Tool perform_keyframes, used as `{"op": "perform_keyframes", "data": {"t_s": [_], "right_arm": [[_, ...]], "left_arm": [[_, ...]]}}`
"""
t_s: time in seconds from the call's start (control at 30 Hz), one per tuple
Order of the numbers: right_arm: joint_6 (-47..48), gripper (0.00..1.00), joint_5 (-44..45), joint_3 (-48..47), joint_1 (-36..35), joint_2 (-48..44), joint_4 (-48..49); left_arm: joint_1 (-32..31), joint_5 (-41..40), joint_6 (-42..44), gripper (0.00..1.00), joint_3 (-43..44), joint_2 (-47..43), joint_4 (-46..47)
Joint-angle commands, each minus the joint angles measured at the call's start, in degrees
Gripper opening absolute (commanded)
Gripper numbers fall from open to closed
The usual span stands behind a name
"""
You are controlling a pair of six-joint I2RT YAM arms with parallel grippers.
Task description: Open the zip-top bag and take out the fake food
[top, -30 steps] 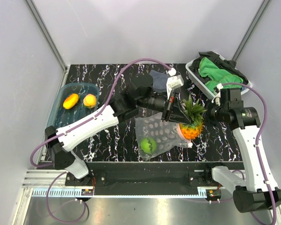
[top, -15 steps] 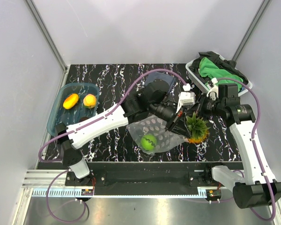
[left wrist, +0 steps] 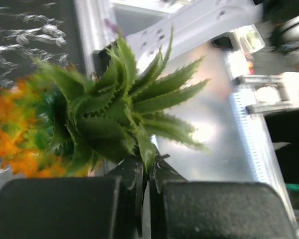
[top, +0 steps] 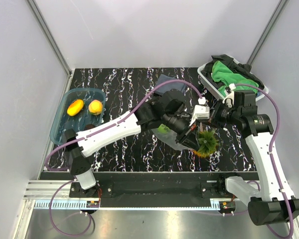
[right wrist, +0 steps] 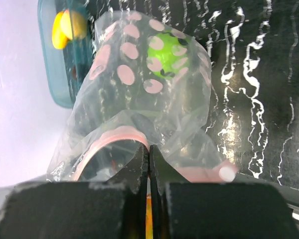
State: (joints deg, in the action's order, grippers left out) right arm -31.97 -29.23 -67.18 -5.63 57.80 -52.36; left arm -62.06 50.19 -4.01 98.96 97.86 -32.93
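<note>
Left on the bench [top: 114,82], a blue tub [top: 59,124] is holding two orange-yellow fake food pieces [top: 75,107]. My left arm [top: 114,130] is crossing over the zip-top bag [right wrist: 139,94]. My left tool [left wrist: 148,174] is pinching the leaves of the pineapple [left wrist: 119,114]. My right tool [right wrist: 149,159] is clamping the bag's pink strip, with the green ball [right wrist: 167,54] inside. Far right, a basket [top: 208,79] is holding green cloths [top: 231,74].

My black marbled worktop [top: 119,79] carries a blue tub [top: 57,127]; well to the tub's right sits a white basket [top: 213,85] of green cloths [top: 229,74].
</note>
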Motion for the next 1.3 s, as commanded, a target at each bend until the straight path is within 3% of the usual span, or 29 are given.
{"op": "perform_keyframes", "data": {"t_s": [0.0,0.03,0.1,0.23,0.33,0.53,0.7,0.8,1.0,1.2,1.27], "right_arm": [[-4.0,0.0,5.8,0.4,-0.2,-2.1,3.1],[-4.2,0.0,7.0,0.2,-0.3,-2.3,3.2],[-3.8,0.0,12.0,-0.3,-0.3,-2.8,3.6],[-2.6,0.0,21.4,-2.8,-0.2,-2.9,2.7],[-3.5,0.0,30.6,-3.7,-0.3,-2.5,1.5],[-9.9,0.0,33.6,-3.4,-0.3,-0.1,-0.9],[-9.1,0.0,38.1,-3.0,-0.3,-0.1,-3.2],[-6.5,0.0,41.1,-3.4,-0.3,-0.4,-3.8],[-0.5,0.0,39.7,-3.1,-0.3,-1.3,-4.4],[1.3,0.0,31.8,-0.9,-0.2,-3.7,-5.7],[1.8,0.0,25.3,-0.5,-0.2,-3.9,-5.9]], "left_arm": [[0.1,16.1,-18.4,0.0,-6.3,-0.5,27.1],[0.1,16.8,-26.2,0.0,-10.8,-1.6,38.7],[0.4,17.4,-30.2,0.0,-12.9,-2.1,43.8],[0.5,8.9,-19.2,0.0,-11.1,-4.0,25.2],[0.1,-1.8,-13.7,0.0,-11.6,-7.4,18.8],[-1.3,-9.8,-5.7,0.0,-17.1,-15.1,20.2],[0.6,-18.0,-9.0,0.0,-19.0,-18.7,21.9],[2.7,-18.6,-12.5,0.0,-20.6,-22.1,25.0],[7.9,-11.6,-23.7,0.0,-22.4,-26.5,38.8],[11.0,-23.4,-26.4,0.0,-18.0,-28.2,34.7],[13.0,-26.3,-28.8,0.0,-17.7,-28.5,36.0]]}}
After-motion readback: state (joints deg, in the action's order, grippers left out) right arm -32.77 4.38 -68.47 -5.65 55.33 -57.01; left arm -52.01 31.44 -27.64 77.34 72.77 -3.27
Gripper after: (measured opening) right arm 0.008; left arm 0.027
